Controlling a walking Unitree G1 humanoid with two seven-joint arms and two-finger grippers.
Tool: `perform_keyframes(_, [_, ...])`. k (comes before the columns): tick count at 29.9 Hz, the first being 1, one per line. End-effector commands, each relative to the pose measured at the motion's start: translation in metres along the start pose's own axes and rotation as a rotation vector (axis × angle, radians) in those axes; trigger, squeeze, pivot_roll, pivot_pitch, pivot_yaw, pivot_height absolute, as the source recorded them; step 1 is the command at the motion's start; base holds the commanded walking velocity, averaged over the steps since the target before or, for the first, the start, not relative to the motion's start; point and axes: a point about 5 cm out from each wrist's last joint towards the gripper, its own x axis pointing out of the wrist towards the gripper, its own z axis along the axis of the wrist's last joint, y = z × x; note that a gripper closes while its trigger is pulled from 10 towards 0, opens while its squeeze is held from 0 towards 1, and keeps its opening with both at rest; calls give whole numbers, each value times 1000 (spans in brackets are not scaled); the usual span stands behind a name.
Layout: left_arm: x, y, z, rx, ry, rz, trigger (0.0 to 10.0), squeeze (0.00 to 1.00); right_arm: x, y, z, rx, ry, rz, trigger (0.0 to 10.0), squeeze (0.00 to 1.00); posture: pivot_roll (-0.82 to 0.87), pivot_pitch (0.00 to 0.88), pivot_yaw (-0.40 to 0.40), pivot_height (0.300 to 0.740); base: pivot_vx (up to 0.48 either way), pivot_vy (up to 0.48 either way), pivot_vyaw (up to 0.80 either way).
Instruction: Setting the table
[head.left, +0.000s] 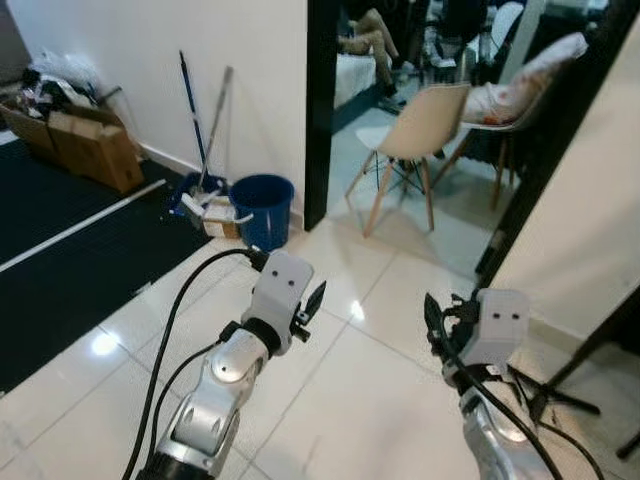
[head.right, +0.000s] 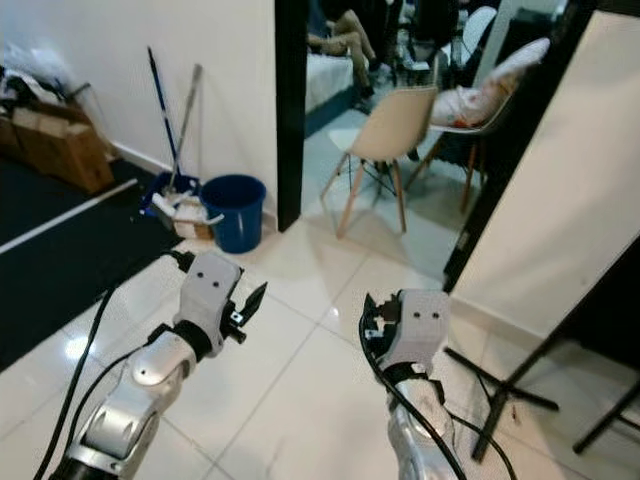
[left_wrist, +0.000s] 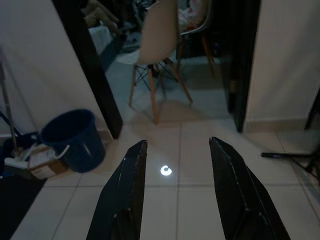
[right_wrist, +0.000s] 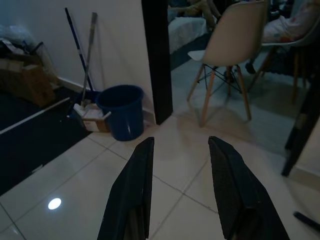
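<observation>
Searching for table: no table or tableware visible, so task's things lie elsewhere, likely through doorway (head.left: 322, 110) ahead. My left gripper (left_wrist: 177, 192) raised over tiled floor (head.left: 330, 400), fingers spread apart, holding nothing. My right gripper (right_wrist: 180, 187) alongside, likewise parted and empty. Both carried forward at ready, judged walking posture, not a reach. Beige chair (head.left: 415, 135) just beyond doorway. Blue bucket (head.left: 262, 208) against wall to my left, mops (head.left: 200, 125) leaning beside it, cardboard box (head.left: 95, 145) farther left. Stand legs (head.right: 505, 385) near my right.

Silver arms w/ white wrist housings, black cables, black two-finger left tool (head.left: 316, 298) & right tool (head.left: 432, 316).
</observation>
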Motion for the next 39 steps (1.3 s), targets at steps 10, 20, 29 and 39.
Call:
perform_keyframes(10, [-1,1,-5,4,20,-3,10000,0,-2,0,-5,-2,18,2,10000,0,24,91,73,740,480,0,0])
perform_keyframes(20, [-1,1,-5,7,20,-5,10000,0,-2,1,-6,-4,20,8,10000,0,24,90,73,740,480,0,0])
perform_keyframes(29, [-2,2,-5,6,23,-5,10000,0,-4,3,-7,-8,25,18,10000,0,26,96,77,740,431,0,264])
perform_keyframes(39, [-2,2,-5,7,23,-2,10000,0,-4,9,-7,-27,26,53,10000,0,29,100,78,740,334,0,798])
